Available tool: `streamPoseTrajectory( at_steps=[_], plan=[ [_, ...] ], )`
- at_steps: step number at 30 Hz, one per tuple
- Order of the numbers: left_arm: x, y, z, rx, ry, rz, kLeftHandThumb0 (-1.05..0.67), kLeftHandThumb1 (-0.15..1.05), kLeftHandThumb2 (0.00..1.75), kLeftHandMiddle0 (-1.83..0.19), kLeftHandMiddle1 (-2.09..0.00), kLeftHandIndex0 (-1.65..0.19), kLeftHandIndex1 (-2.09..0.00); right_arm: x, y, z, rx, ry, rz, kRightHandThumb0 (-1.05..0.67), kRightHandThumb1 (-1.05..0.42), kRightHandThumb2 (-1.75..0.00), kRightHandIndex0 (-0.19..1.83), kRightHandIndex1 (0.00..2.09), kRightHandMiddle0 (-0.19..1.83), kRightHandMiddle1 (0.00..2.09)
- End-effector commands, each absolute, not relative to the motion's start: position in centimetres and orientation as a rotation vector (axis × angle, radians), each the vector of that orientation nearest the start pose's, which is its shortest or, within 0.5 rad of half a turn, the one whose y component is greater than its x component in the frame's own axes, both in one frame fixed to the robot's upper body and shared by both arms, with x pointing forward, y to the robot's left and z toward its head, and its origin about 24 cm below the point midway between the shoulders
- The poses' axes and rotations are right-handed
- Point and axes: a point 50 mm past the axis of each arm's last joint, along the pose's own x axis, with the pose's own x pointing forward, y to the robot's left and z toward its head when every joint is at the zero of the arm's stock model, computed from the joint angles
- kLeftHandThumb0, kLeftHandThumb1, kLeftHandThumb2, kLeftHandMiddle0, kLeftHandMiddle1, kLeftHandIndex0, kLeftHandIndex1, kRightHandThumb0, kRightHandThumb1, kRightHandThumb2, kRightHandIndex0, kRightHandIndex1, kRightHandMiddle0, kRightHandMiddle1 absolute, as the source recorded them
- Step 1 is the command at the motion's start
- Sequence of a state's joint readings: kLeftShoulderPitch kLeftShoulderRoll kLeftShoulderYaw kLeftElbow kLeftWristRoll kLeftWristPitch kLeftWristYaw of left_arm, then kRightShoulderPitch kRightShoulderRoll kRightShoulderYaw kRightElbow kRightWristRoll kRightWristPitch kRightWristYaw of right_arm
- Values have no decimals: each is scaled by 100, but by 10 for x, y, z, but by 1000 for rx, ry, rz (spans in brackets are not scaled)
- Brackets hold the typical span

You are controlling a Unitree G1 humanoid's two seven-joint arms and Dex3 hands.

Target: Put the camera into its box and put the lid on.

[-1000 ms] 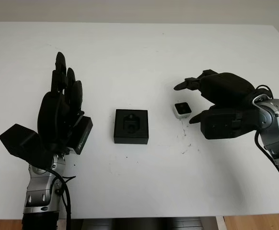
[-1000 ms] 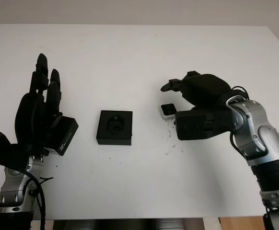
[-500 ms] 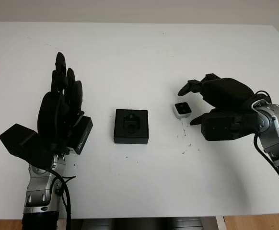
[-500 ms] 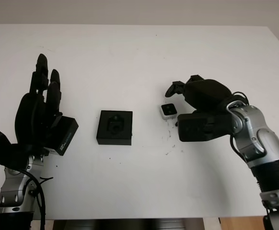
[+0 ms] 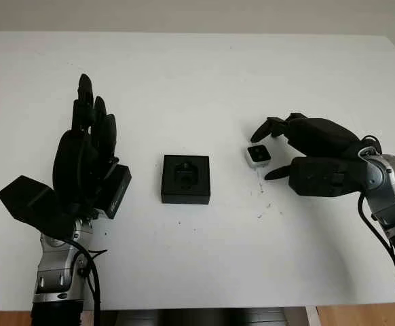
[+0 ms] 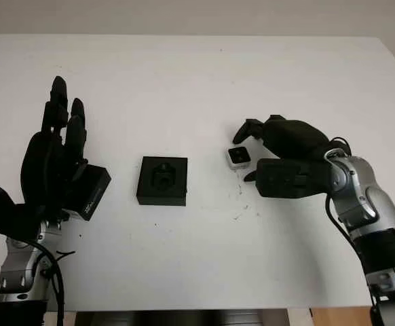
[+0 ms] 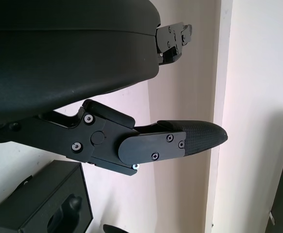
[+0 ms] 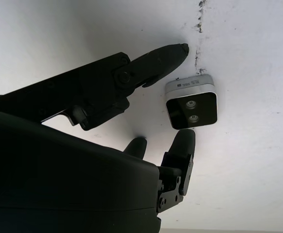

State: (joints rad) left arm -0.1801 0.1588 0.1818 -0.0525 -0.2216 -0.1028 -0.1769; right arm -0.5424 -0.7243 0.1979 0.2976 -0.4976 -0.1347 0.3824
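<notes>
On table (image 5: pixel 197 75), centre: black box (image 5: pixel 186 178) lying open, moulded insert w/ empty recess showing. Right of box, apart from it: small white camera (image 5: pixel 257 155), dark face up w/ two lenses; no readable markings. Right hand (image 5: pixel 306 153) hovering just beside camera, fingers (image 8: pixel 153 63) bracketing it w/o clear contact, grasping nothing. Far left: left hand (image 5: pixel 82 166) standing upright, released; black lid (image 5: pixel 116 191) lying partly behind it, faint print on edge, illegible.

lid (image 5: pixel 117 193) mostly hidden behind left robot hand (image 5: pixel 83 163), box (image 7: pixel 39 204) cut by wrist picture's edge
</notes>
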Motion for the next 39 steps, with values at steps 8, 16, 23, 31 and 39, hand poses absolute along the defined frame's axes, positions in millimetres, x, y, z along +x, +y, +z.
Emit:
streamPoseTrajectory(
  at_steps=[8, 16, 23, 31, 39],
  plan=[
    [274, 202, 121, -17, -371, -52, -73, 105, 50, 19, 0, 19, 0, 337, -229, 142, -1265, -57, 392, -43, -89, -6, -1, 137, 13, 105],
    [274, 202, 120, -21, -374, -56, -72, 105, 51, 19, 0, 19, 0, 338, -231, 138, -1248, -93, 387, -41, -90, -6, -6, 161, 18, 116],
    [275, 202, 121, -21, -374, -56, -73, 105, 50, 19, 0, 19, 0, 339, -231, 137, -1301, -67, 374, -44, -92, -6, -4, 137, 24, 119],
    [275, 202, 121, -22, -372, -55, -73, 105, 51, 19, 0, 19, 0, 340, -234, 133, -1315, -68, 382, -46, -91, -5, 24, 51, 32, 110],
    [275, 202, 120, -13, -372, -50, -73, 105, 51, 19, 0, 19, 0, 341, -236, 126, -1279, -44, 384, -47, -93, -6, 29, 34, 35, 110]
  ],
)
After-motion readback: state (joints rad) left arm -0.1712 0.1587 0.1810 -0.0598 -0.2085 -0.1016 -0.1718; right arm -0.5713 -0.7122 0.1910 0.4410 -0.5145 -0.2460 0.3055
